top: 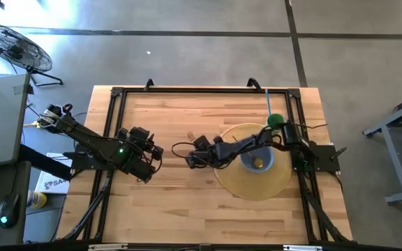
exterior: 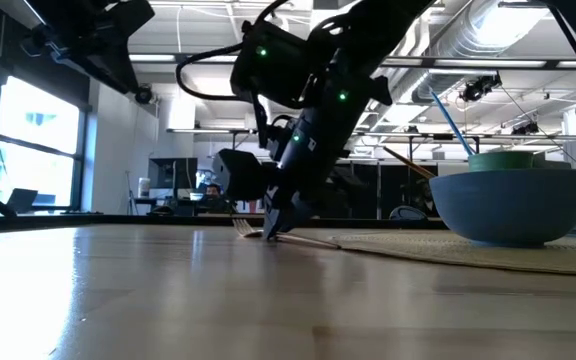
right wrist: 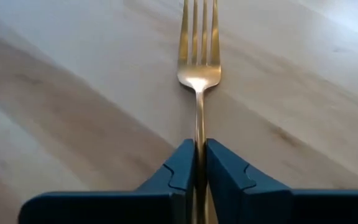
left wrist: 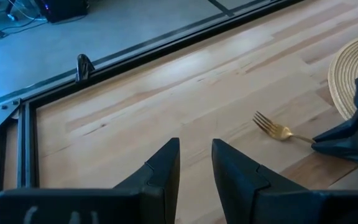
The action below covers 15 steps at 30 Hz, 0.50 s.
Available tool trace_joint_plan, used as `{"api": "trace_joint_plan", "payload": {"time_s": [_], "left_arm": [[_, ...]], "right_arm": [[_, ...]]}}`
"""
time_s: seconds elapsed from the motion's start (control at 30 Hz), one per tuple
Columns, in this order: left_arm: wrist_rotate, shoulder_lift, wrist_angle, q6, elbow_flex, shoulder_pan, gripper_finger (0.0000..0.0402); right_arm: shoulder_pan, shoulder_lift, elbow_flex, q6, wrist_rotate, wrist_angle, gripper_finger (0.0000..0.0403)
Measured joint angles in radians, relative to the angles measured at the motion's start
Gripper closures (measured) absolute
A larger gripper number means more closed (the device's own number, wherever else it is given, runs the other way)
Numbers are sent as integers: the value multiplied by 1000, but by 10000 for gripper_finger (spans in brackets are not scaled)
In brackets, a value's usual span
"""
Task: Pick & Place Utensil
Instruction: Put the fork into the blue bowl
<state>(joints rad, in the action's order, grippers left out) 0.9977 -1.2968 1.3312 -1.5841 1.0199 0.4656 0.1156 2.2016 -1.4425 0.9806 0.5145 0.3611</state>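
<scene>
Wooden table (top: 180, 202): right gripper (right wrist: 199, 163) clenched on gold fork (right wrist: 198, 68) handle beside woven placemat (top: 246, 183); left gripper (left wrist: 195, 163) released, idle nearby.

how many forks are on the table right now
1. The gold fork lies on the bare wood just left of the round woven mat, its handle pinched in the right gripper. Anything inside the blue bowl stays partly hidden.
</scene>
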Motion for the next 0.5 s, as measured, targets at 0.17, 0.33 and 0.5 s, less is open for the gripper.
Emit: {"api": "trace_joint_plan", "payload": {"time_s": [0.17,0.33,0.5], "left_arm": [[-5,0,3,0,0,0,312],[-5,0,7,0,0,0,312],[-5,0,9,8,0,0,312]], "right_arm": [[26,0,0,-48,-36,-52,386],[49,2,0,-126,-75,-105,380],[66,4,2,-233,-77,-172,382]]}}
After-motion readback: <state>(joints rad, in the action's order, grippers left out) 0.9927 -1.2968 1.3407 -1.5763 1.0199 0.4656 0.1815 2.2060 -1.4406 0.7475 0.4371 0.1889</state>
